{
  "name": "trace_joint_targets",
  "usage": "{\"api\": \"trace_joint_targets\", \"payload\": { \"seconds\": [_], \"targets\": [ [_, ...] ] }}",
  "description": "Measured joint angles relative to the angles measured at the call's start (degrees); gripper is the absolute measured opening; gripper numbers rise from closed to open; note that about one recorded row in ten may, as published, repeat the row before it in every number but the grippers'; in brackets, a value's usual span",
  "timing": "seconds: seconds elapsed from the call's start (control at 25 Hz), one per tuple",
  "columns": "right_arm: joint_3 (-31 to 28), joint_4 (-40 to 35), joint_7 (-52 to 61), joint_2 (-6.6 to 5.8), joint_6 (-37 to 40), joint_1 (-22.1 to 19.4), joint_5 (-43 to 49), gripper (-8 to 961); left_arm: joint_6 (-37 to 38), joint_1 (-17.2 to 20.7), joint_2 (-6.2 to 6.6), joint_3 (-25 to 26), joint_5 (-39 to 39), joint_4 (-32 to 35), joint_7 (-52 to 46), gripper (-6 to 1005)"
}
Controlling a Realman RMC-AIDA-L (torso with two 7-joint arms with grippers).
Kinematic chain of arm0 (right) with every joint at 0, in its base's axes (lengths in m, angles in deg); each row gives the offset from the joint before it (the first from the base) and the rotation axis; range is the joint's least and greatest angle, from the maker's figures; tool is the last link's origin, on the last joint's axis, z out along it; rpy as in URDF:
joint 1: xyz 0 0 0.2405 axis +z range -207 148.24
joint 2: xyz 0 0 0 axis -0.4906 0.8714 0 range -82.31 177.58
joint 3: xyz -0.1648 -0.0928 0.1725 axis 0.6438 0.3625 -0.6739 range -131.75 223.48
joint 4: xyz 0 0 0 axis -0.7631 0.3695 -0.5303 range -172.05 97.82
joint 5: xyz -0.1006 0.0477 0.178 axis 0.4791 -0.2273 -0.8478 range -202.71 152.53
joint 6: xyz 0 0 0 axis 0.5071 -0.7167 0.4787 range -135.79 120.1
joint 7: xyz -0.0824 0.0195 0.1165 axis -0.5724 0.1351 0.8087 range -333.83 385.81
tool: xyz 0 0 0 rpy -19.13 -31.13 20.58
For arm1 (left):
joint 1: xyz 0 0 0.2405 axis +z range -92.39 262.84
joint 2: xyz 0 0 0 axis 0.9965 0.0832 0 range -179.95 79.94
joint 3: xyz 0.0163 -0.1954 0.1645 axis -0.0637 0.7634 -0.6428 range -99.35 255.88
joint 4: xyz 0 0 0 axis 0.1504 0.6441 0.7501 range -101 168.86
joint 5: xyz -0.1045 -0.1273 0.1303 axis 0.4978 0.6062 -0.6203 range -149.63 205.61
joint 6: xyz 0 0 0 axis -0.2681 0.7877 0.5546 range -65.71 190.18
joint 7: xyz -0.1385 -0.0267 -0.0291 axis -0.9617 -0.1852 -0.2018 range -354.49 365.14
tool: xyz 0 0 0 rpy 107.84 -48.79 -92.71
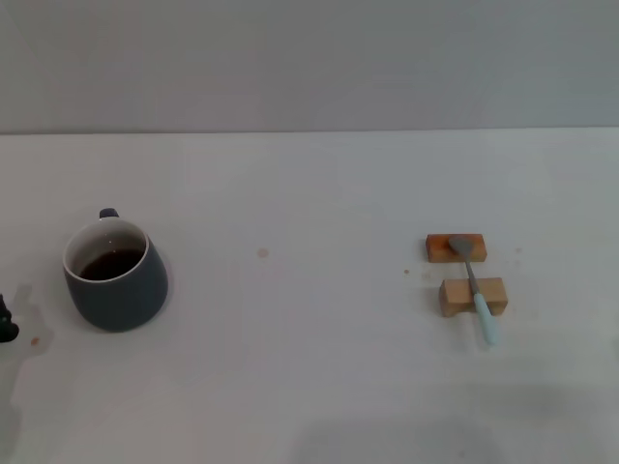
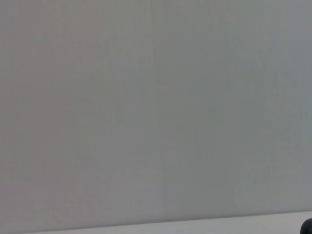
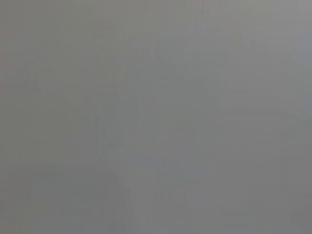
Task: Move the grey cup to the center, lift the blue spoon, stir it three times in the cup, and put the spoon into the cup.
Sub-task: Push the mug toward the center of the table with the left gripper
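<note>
The grey cup (image 1: pixel 116 280) stands upright at the left of the white table in the head view, handle turned to the far side, dark brown liquid inside. The blue spoon (image 1: pixel 474 285) lies at the right across two small wooden blocks, metal bowl on the far block (image 1: pixel 456 247), pale blue handle pointing toward me over the near block (image 1: pixel 473 296). A dark tip of my left gripper (image 1: pixel 6 324) shows at the left edge, left of the cup and apart from it. My right gripper is out of view. The right wrist view shows only plain grey surface; the left shows grey wall above a strip of white table, with a dark object in the bottom right corner.
The white table (image 1: pixel 309 387) runs to a grey wall at the back. A small brown speck (image 1: pixel 262 253) marks the tabletop between the cup and the blocks.
</note>
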Motion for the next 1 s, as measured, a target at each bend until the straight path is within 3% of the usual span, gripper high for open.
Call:
{"api": "trace_joint_targets", "payload": {
  "seconds": [0.08, 0.28, 1.0],
  "targets": [
    [0.0, 0.0, 0.0, 0.0, 0.1, 0.0, 0.0, 687, -0.3, -0.5, 0.01, -0.1, 0.0, 0.1, 0.1, 99],
    [0.0, 0.0, 0.0, 0.06, 0.3, 0.0, 0.0, 690, -0.8, -1.3, 0.06, -1.3, -0.2, 0.1, 0.1, -2],
    [0.2, 0.1, 0.0, 0.09, 1.4, -0.2, 0.1, 700, -4.9, -4.9, -0.11, -7.5, -0.8, 0.0, 0.2, -2]
  ]
}}
